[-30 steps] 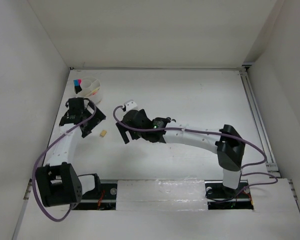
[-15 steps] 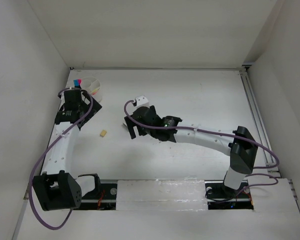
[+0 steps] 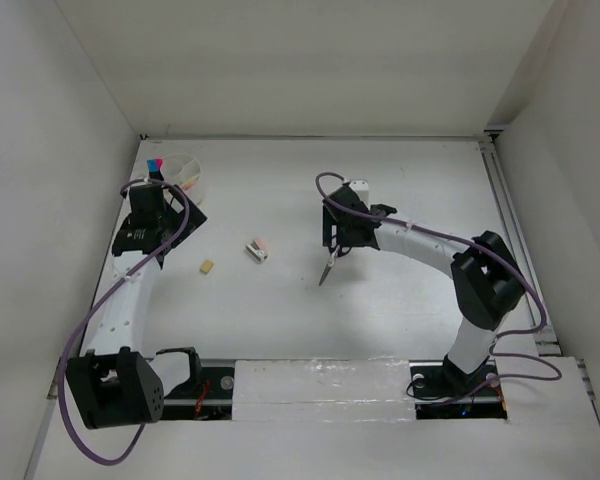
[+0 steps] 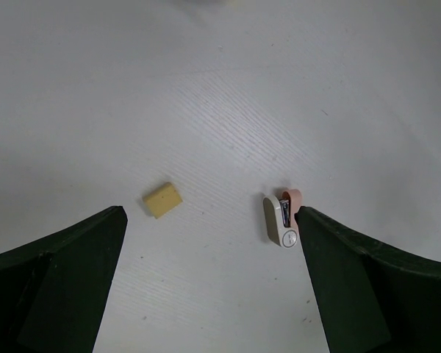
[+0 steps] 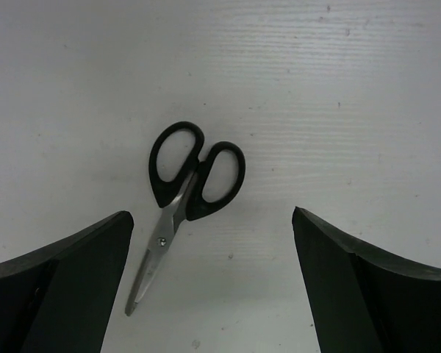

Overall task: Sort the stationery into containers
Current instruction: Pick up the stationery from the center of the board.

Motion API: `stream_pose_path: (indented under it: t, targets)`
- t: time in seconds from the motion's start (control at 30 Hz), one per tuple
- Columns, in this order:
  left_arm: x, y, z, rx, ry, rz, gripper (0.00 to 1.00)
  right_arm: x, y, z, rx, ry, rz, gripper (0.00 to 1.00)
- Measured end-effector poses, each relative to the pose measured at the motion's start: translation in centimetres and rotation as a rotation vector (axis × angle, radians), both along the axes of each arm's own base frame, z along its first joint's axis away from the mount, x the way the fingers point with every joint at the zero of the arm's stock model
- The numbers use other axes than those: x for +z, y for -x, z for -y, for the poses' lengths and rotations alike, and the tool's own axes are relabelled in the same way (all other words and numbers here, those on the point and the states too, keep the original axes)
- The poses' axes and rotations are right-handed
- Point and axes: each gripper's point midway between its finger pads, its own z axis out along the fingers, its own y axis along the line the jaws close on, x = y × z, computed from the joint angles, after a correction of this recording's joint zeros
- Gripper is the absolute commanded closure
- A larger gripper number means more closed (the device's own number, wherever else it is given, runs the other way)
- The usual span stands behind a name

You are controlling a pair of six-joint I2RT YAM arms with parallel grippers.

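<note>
Both jaws of the right gripper (image 5: 210, 213) stand wide over the scissors (image 5: 184, 206) lying flat mid-frame in its wrist view, so it should drop centred on the narrow neck below the loops before closing.

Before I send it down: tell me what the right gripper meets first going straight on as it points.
Most likely the black-handled scissors, lying flat on the table: in the wrist view their handles sit about midway between the open jaws of the right gripper. Nothing else shows in between; depth is unclear.
</note>
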Motion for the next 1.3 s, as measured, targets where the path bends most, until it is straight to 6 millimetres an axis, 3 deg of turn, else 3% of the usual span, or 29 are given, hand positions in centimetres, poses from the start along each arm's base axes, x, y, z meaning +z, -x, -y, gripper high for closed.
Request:
stream_pose_path:
  t: [0.1, 0.2, 0.33, 0.4, 0.5, 0.6, 0.77, 0.9, 1.13, 1.3]
  targets:
    - [-0.2, 0.5, -0.2, 0.007, -0.010, 0.006, 0.00, 0.0, 0.5, -0.9, 0.024, -0.011, -0.007, 0.05]
    - [-0.4, 0.7, -0.5, 0.022, -0.025, -0.005, 0.00, 1.0, 1.1, -3.7, 0.087, -0.026, 0.010, 0.05]
    - [-1.5, 1.0, -1.0, 0.051, -0.033, -0.056, 0.00, 3.4, 2.1, -9.8, 0.194, -0.087, 0.055, 0.06]
    - [-1.7, 1.3, -1.4, 0.079, -0.043, -0.069, 0.00, 4.1, 2.8, -11.9, 0.242, -0.124, 0.065, 0.06]
    - [-0.9, 1.8, -2.7, 0.163, -0.050, -0.047, 0.00, 5.0, 4.4, -15.7, 0.327, -0.167, 0.068, 0.08]
    - [0.6, 2.9, -5.2, 0.308, -0.067, -0.012, 0.00, 5.6, 5.4, -20.2, 0.436, -0.219, 0.076, 0.10]
    - [3.7, 2.7, -7.5, 0.456, -0.084, 0.055, 0.00, 4.5, 8.4, -27.0, 0.690, -0.273, 0.056, 0.10]
    - [3.8, 1.7, -7.7, 0.473, -0.075, 0.050, 0.00, 3.1, 9.5, -31.4, 0.823, -0.293, 0.043, 0.10]
    - [2.7, 1.0, -6.9, 0.401, -0.068, 0.010, 0.00, 0.8, 7.4, -34.7, 0.902, -0.247, 0.062, 0.10]
    - [3.1, 1.2, -6.7, 0.377, -0.074, 0.021, 0.00, -0.4, 6.8, -34.7, 0.919, -0.206, 0.051, 0.10]
